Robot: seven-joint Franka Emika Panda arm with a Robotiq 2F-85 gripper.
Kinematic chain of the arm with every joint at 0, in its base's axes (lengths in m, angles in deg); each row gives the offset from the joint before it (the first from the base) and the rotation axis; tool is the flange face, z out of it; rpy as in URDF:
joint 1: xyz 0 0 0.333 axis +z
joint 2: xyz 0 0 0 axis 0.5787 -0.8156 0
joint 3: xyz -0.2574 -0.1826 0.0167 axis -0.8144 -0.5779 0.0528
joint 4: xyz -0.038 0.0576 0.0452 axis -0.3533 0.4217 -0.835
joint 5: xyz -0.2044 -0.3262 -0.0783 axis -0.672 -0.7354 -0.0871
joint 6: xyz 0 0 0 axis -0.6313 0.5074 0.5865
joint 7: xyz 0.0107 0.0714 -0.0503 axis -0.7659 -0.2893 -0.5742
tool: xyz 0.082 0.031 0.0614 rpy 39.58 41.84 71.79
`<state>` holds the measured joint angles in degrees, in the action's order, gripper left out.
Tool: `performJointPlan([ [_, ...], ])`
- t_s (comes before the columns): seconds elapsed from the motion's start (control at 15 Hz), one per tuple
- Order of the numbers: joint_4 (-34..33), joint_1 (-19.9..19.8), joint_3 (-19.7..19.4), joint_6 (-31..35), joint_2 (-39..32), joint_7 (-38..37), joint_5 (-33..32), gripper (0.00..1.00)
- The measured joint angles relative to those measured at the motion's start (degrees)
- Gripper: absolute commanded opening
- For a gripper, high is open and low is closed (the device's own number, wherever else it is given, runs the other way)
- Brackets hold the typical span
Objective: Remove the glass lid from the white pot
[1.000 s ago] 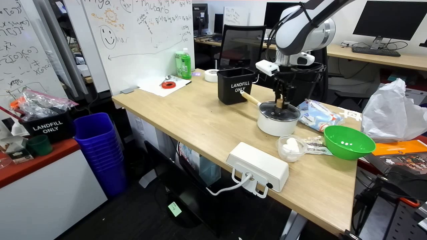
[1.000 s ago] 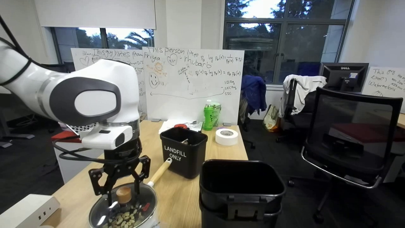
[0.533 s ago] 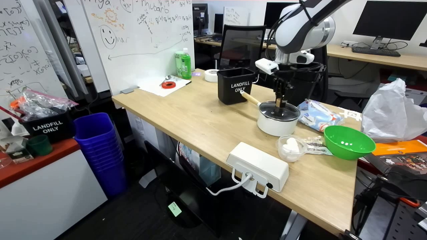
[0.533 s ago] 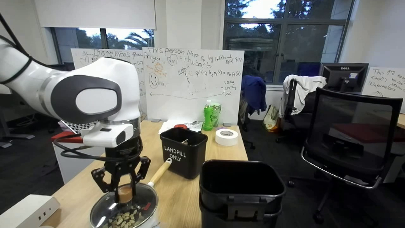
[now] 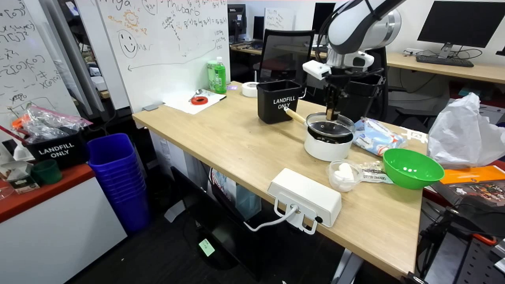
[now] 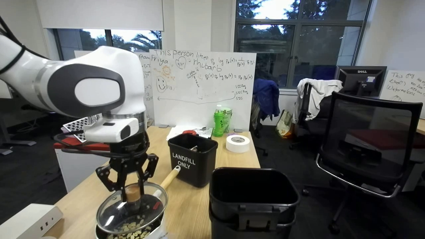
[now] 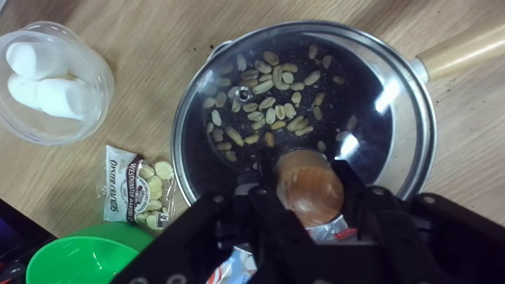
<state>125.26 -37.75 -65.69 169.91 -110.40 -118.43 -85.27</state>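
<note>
Place: was an office, with the look of a research lab
Whiteboard: stood around mid-frame in an exterior view, bearing formulas and a smiley face
Monitor and keyboard: sat on a desk at the upper right of an exterior view
Mesh chair: stood at the right of an exterior view
Robot arm: filled the upper left of an exterior view, a lab's mark

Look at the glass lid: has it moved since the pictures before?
Yes, upward. In an exterior view, the glass lid has risen relative to the white pot, which stayed put; a dark gap now shows between their near edges.
</note>
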Motion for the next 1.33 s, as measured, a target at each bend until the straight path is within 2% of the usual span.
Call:
performJointPlan([
  [0.33,2.7,2.5,-0.1,0.1,7.2,-0.5,-3.2,0.16],
  [0.6,7.3,4.6,0.1,0.0,13.2,-2.5,-8.0,0.16],
  [1.0,22.6,4.5,1.1,0.1,26.6,-3.9,-17.4,0.16],
  [1.33,36.7,4.1,5.0,0.1,37.1,-2.8,-18.3,0.16],
])
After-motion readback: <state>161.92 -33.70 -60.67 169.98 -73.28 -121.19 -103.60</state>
